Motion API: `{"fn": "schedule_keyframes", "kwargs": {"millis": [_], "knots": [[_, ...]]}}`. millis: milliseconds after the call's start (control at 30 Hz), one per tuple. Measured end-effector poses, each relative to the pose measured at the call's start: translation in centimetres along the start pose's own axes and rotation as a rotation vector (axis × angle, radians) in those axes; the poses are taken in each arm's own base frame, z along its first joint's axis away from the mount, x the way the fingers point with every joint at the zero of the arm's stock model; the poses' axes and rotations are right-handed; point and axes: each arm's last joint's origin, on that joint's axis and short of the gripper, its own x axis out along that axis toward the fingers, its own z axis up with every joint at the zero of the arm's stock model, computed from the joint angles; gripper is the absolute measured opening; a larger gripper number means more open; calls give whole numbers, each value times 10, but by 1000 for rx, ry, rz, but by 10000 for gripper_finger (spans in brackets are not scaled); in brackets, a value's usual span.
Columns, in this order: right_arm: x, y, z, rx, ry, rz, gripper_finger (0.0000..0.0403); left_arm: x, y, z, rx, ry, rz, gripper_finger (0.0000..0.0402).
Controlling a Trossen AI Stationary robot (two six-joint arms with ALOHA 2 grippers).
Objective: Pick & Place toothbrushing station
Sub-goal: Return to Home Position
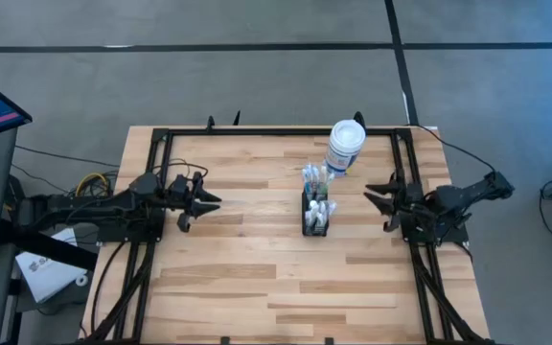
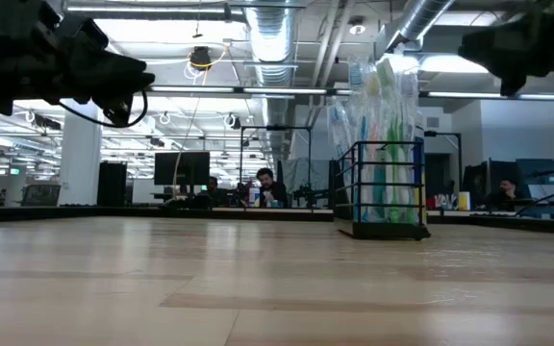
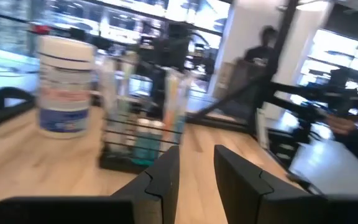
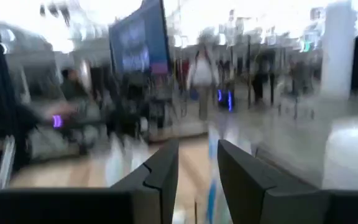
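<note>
We see the caddy (image 1: pixel 315 220) upright on the surface (image 1: pixel 257 278) between two empty, parted tools: the right tool (image 1: pixel 379 199) nearer, the left tool (image 1: pixel 202 202) farther, neither touching it.

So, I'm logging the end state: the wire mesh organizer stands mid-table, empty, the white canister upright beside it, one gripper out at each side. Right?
Not quite. The wire mesh organizer is not empty: the low view shows it packed with toothbrushes. The rest holds: the white canister stands upright beside it, with the left gripper and right gripper out at either side.
</note>
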Motion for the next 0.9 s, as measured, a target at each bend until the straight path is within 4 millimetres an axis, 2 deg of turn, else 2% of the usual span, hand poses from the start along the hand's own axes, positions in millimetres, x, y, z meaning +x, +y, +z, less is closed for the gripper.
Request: {"fn": "schedule_keyframes", "kwargs": {"millis": [100, 167, 400, 533, 667, 800, 900], "knots": [[0, -1, -21, 1, 121, -38, 99, 0, -2, -1, 26, 7, -25, 95], [1, -1, -32, 39, 140, -54, 95, 1, -4, -1, 38, 5, -25, 95], [-1, 4, -33, 42, 134, 27, 82, 3, -11, -12, 61, 84, 66, 95], [-4, 6, -33, 8, 140, -6, 72, 0, -19, -8, 69, 43, 16, 95], [-7, 9, -32, -16, 152, -4, 69, -8, -22, -4, 99, 10, 10, 95], [-12, 13, -32, -19, 168, 28, 69, -21, -20, -10, 59, 59, 72, 95], [-14, 13, -32, -47, 174, -19, 69, -30, -23, -7, 59, 13, 59, 95]]}}
